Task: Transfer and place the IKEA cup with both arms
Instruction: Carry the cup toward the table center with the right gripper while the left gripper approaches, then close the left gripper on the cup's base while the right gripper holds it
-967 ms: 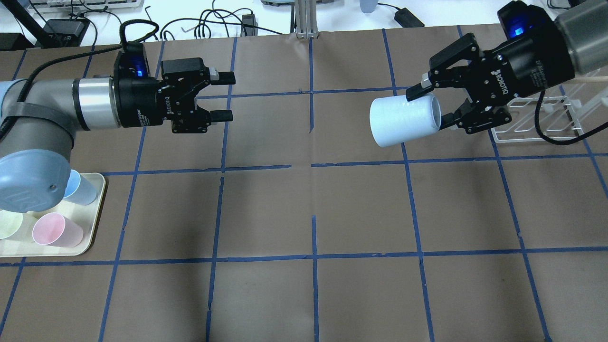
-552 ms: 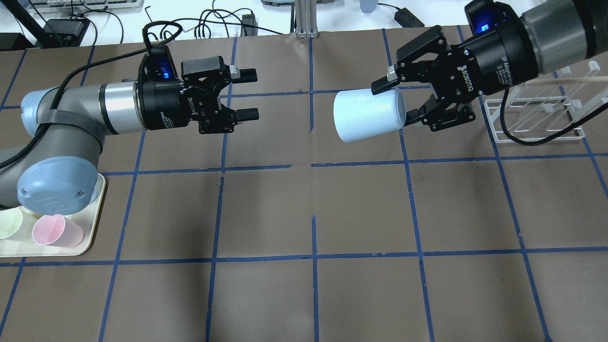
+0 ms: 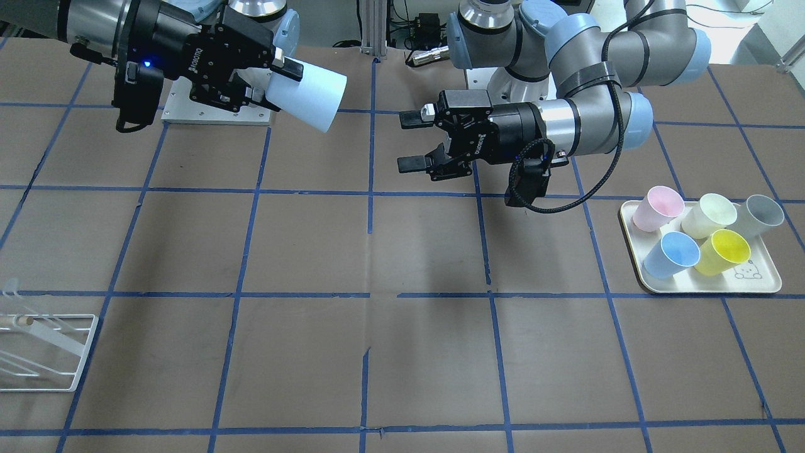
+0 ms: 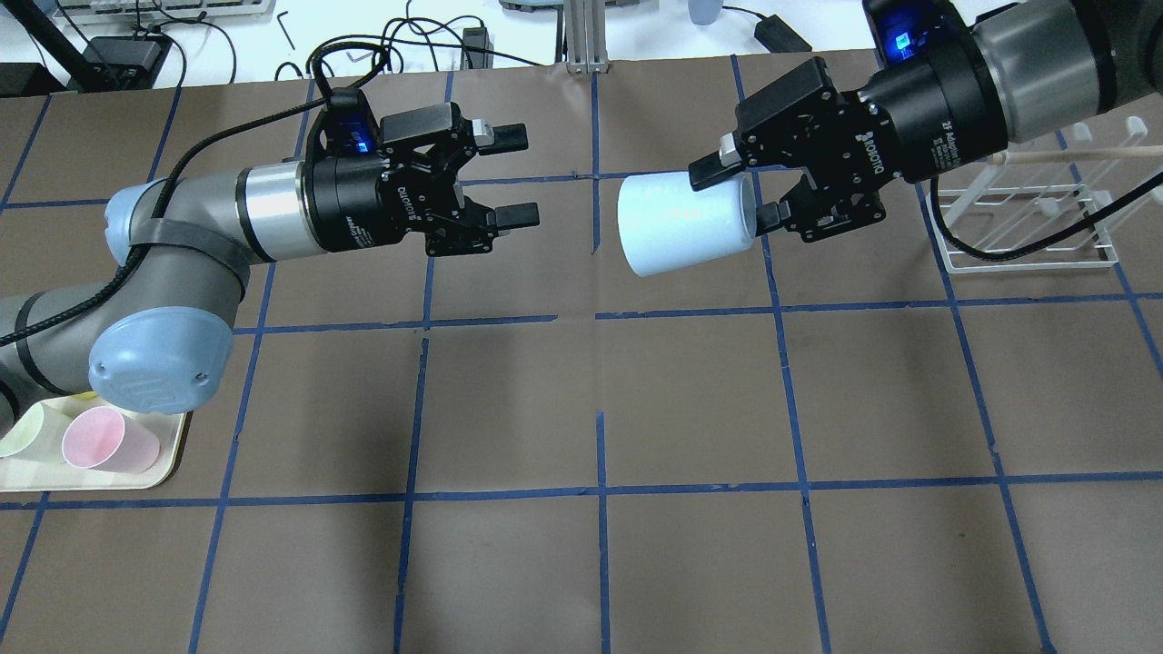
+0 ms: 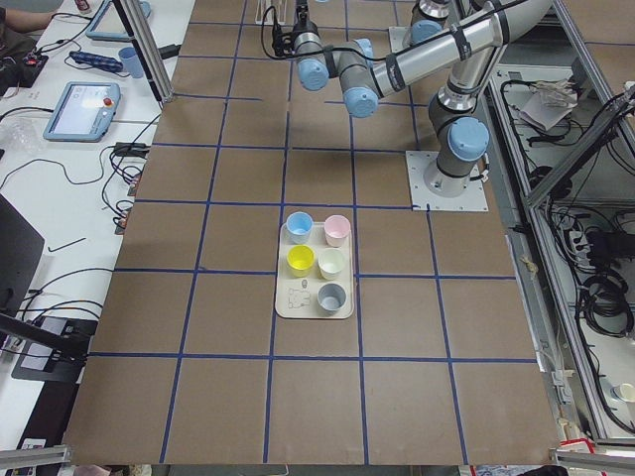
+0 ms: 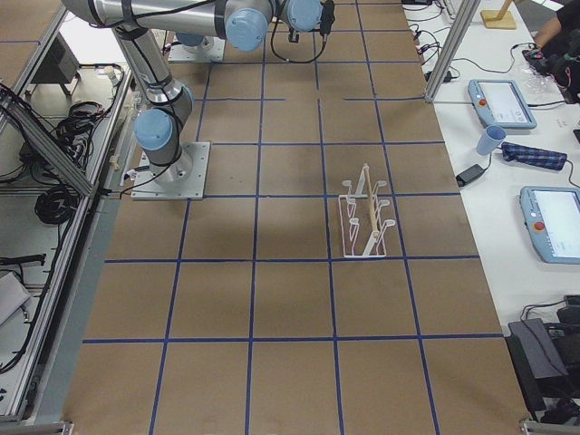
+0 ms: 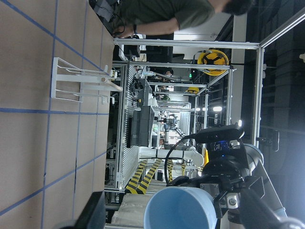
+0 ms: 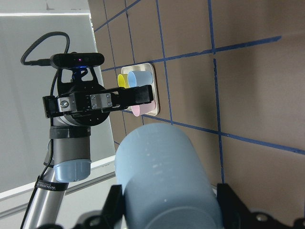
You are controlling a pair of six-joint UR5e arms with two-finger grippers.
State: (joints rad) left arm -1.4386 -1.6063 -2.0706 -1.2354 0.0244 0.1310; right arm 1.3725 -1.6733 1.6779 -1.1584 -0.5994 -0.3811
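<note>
The pale icy-blue IKEA cup (image 4: 681, 222) is held on its side above the table's far middle, rim pointing at my left arm. My right gripper (image 4: 738, 193) is shut on the cup's base end; it also shows in the front view (image 3: 277, 82) with the cup (image 3: 311, 94). My left gripper (image 4: 518, 175) is open and empty, level with the cup, with a short gap to its rim. It faces the cup in the front view (image 3: 409, 141). The left wrist view shows the cup's open mouth ahead; the right wrist view shows the cup (image 8: 167, 176) filling the foreground.
A cream tray (image 3: 704, 286) with several coloured cups sits at the table's left side, partly under my left arm's elbow (image 4: 150, 359). A white wire rack (image 4: 1027, 227) stands behind my right gripper. Brown table with blue tape grid.
Both arms have moved toward the table's middle. The right gripper has carried the cup leftward and the left gripper has advanced rightward, so the gap between them has narrowed.
</note>
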